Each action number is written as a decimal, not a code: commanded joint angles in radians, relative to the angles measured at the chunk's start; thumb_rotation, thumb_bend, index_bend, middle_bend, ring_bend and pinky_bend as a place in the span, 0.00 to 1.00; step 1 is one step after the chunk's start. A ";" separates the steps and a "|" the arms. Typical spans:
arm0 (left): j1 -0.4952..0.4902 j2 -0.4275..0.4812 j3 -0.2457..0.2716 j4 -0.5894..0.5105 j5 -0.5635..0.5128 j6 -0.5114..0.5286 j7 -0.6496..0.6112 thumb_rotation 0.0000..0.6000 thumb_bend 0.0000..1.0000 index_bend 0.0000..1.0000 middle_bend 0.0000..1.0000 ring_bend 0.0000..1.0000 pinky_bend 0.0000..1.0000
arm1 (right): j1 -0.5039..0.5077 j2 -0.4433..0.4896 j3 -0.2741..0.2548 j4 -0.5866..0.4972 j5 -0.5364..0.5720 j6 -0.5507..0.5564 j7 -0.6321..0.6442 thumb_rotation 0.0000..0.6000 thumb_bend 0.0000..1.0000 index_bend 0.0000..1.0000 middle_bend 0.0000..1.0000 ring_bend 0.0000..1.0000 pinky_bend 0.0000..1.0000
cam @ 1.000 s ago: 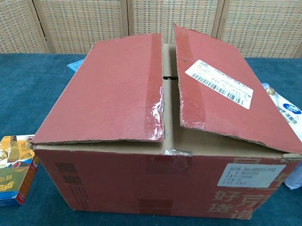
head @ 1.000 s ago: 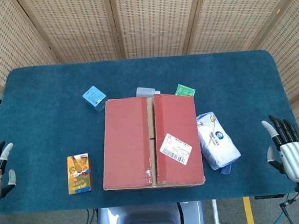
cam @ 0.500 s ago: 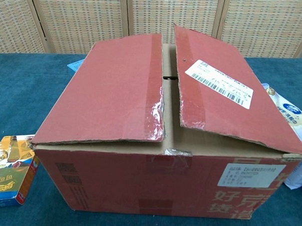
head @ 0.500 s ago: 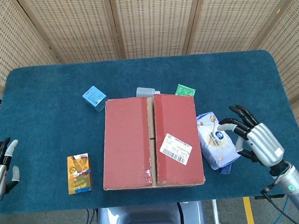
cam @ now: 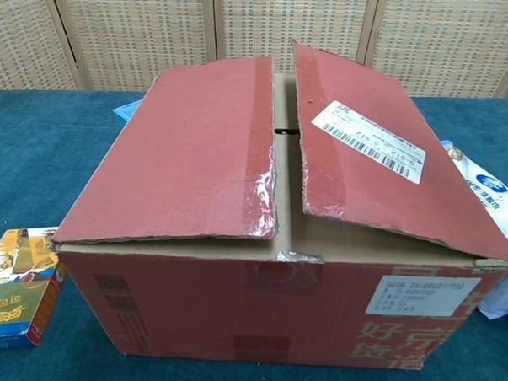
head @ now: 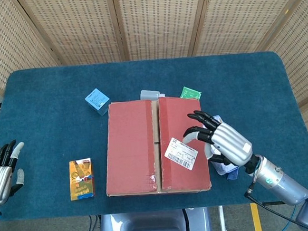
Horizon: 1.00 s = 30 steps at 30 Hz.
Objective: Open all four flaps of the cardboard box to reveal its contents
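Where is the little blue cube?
In the head view, the blue cube sits on the table just past the far-left corner of the box, left of the clear cup.

Lighting: bright, even, overhead; shadows soft and short. Focus: sharp in both views. Glare: mild sheen on clear tape across the red-brown cardboard box [cam: 262, 191]. Blur: none evident.

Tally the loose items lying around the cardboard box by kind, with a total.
Small boxes: 2, a blue cube box and an orange box
Tissue packs: 1
Green packets: 1
Grey containers: 1
Total: 5
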State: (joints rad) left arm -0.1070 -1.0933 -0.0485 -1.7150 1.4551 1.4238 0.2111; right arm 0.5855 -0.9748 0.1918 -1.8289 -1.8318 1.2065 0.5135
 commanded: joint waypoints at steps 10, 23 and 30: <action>-0.026 -0.012 -0.001 0.007 -0.026 -0.045 0.009 1.00 0.64 0.00 0.00 0.00 0.00 | 0.173 -0.041 0.040 -0.054 0.092 -0.220 -0.128 1.00 1.00 0.35 0.31 0.07 0.00; -0.040 -0.025 -0.001 0.026 -0.055 -0.071 -0.001 1.00 0.64 0.00 0.00 0.00 0.00 | 0.261 -0.128 0.046 -0.018 0.212 -0.329 -0.262 1.00 1.00 0.35 0.31 0.07 0.00; -0.040 -0.029 0.004 0.041 -0.064 -0.076 -0.015 1.00 0.64 0.00 0.00 0.00 0.00 | 0.293 -0.159 0.033 0.019 0.256 -0.371 -0.318 1.00 1.00 0.35 0.31 0.07 0.00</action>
State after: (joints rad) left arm -0.1470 -1.1220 -0.0453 -1.6744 1.3915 1.3484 0.1970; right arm 0.8730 -1.1290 0.2286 -1.8166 -1.5813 0.8414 0.2037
